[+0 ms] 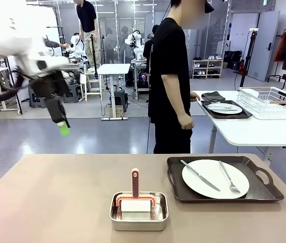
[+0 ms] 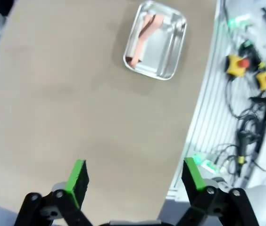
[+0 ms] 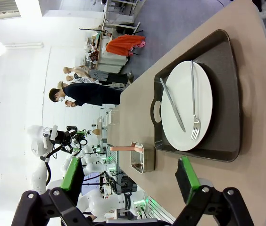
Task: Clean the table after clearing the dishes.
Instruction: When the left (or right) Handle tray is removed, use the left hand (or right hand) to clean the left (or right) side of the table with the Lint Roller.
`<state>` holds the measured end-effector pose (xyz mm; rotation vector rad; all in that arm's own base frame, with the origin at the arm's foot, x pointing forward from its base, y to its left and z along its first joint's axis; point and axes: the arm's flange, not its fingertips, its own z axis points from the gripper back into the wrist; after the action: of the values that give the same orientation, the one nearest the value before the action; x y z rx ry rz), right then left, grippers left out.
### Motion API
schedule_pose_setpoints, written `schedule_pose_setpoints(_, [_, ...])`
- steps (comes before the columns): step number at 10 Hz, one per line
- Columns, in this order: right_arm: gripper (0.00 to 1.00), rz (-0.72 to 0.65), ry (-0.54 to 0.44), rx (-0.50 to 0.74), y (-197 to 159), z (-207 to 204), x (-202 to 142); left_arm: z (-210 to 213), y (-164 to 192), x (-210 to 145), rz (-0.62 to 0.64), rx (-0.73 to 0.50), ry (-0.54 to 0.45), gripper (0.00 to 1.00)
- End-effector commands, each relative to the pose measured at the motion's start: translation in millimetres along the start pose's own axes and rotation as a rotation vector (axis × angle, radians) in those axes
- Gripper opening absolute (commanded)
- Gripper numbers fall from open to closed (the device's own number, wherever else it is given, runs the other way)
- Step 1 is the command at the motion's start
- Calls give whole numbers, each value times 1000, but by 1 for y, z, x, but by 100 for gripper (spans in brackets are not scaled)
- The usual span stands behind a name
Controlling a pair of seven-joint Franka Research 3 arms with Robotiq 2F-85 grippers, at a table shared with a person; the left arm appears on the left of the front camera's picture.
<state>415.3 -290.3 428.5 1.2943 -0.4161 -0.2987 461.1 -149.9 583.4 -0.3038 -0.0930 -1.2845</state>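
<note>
The tan-brown table (image 1: 57,202) carries a dark brown handled tray (image 1: 264,190). On the tray lies a white plate (image 1: 215,178) with a knife and a fork, at the right. A second tray with a plate (image 1: 224,108) sits on the white table behind, by the person's hand (image 1: 193,97). My left gripper (image 1: 62,126) hangs high over the table's left side. In the left wrist view the left gripper (image 2: 134,176) is open and holds nothing above the bare tabletop (image 2: 76,103). My right gripper (image 3: 129,176) is open too, facing the plate (image 3: 189,101) from a distance.
A small steel pan (image 1: 139,210) holding a pink-handled scrubber stands near the front middle of the table. The pan (image 2: 155,40) also appears in the left wrist view. A person (image 1: 171,81) stands at the far side. On the white table there is a wire rack (image 1: 270,101). Cables and emergency buttons (image 2: 239,66) lie past the table's near edge.
</note>
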Motion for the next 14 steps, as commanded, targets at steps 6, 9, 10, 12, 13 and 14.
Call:
schedule_pose_setpoints(6, [100, 6, -4, 3, 4, 1, -1, -55, -18, 28, -97, -31, 43, 100])
schedule_pose_setpoints(9, [100, 6, -4, 3, 4, 1, -1, -55, -18, 28, -97, -31, 43, 100])
schedule_pose_setpoints(10, [100, 6, -4, 3, 4, 1, -1, -58, -19, 28, -99, -32, 40, 100])
schedule_pose_setpoints(12, [100, 6, -4, 3, 4, 1, -1, -81, -34, 54, -156, 25, 88, 100])
schedule_pose_setpoints(13, [100, 6, -4, 3, 4, 1, -1, -89, -39, 65, -182, 28, 121, 100])
schedule_pose_setpoints(14, [100, 6, -4, 3, 4, 1, -1, -94, -43, 72, -202, 44, 126, 100])
